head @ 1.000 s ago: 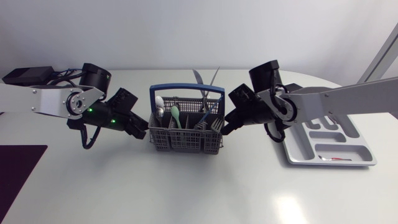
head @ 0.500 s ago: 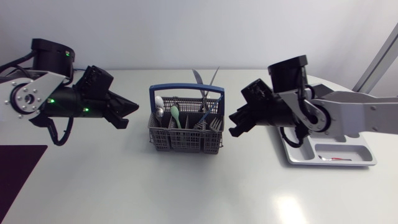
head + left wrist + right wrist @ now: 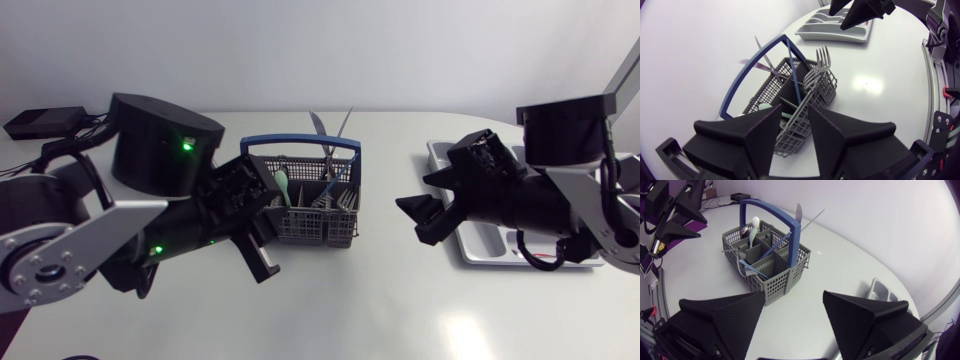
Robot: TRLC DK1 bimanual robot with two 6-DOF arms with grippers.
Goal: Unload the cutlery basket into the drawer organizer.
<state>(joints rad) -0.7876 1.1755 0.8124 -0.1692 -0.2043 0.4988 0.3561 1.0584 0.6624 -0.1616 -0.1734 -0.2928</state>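
The grey cutlery basket (image 3: pixel 318 222) with a blue handle (image 3: pixel 300 143) stands mid-table, holding forks (image 3: pixel 822 57), knives (image 3: pixel 318 124) and a green spoon (image 3: pixel 282 183). My left gripper (image 3: pixel 268 232) hangs high over the basket's left end, open; in its wrist view the fingers (image 3: pixel 765 127) stand a little apart with the basket (image 3: pixel 790 95) below and ahead. My right gripper (image 3: pixel 415 220) is open, right of the basket, above the grey drawer organizer (image 3: pixel 482 245). Its fingers (image 3: pixel 725 312) are spread wide and hold nothing, with the basket (image 3: pixel 765 260) ahead.
A black box (image 3: pixel 42 121) with cables lies at the back left. The organizer (image 3: pixel 835 25) lies to the right of the basket, under my right gripper (image 3: pixel 860 10). Bare white tabletop (image 3: pixel 350 310) spreads in front of the basket.
Both grippers were shut beside the basket's ends. Each has lifted away and opened; the left rose over the basket's left end, the right drew back over the organizer.
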